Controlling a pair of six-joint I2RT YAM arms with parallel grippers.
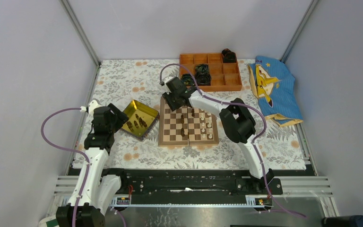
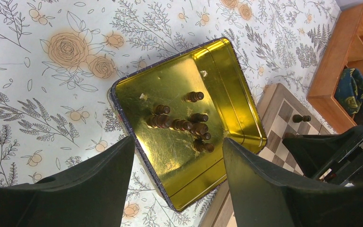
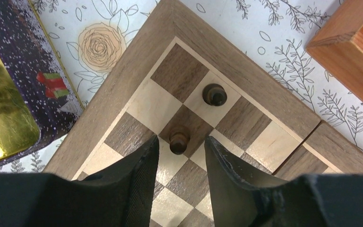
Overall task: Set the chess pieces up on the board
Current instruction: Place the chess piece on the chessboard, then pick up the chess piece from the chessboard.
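Right tool (image 3: 181, 145), spread around a dark-brown wooden pawn (image 3: 179, 140) on the checked wooden chessboard (image 3: 123, 97), could topple it lifting askew.

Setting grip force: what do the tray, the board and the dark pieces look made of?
Tray: likely metal, mirror-bright gold with reflections.
Board: wood, matte, with visible grain and inlaid light and dark squares.
Dark pieces: probably turned wood, stained brown, with a slight sheen.

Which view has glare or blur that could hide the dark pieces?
Left wrist: gold tray throws mirror glare, but the dark pieces stay distinct. Right wrist: even light, board sharp, tool fingers mask the bottom. Top: they look tiny.
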